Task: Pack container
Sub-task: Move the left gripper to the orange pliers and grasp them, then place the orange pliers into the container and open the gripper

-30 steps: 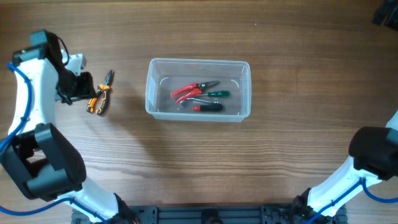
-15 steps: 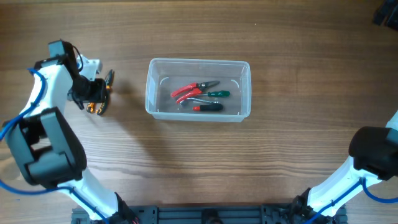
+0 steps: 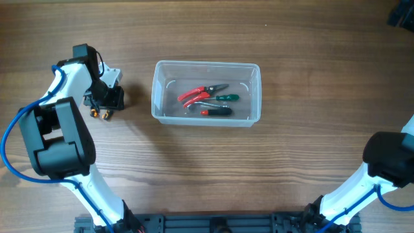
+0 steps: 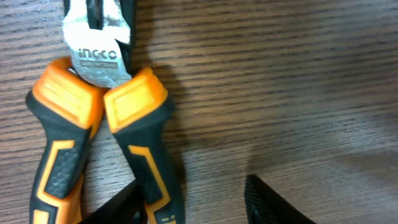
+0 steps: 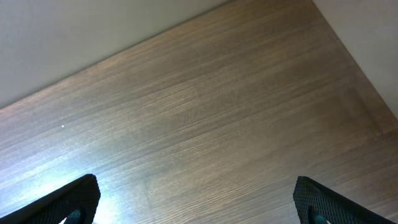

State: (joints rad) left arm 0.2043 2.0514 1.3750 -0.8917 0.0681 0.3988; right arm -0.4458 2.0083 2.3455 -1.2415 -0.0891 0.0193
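Observation:
The clear plastic container [image 3: 155, 97] stands at the table's middle. It holds red-handled pliers [image 3: 197, 94], a green-handled screwdriver [image 3: 226, 98] and a red-and-black tool [image 3: 217, 111]. Orange-and-black pliers [image 3: 96, 114] lie on the table left of the container, mostly hidden under my left gripper [image 3: 107, 98]. In the left wrist view the pliers [image 4: 134, 106] lie closed, metal jaws at the top. My left gripper [image 4: 194, 193] is open, low over them, with the right handle just inside its left finger. My right gripper [image 5: 196, 202] is wide open and empty above bare table.
The wood table [image 3: 291, 162] extends around the container. The right arm's base [image 3: 388, 162] sits at the lower right edge. A dark object [image 3: 402, 13] shows in the far right corner.
My left gripper has moved right and settled over the orange pliers, covering most of them. The pliers, the container and the right arm have not moved.

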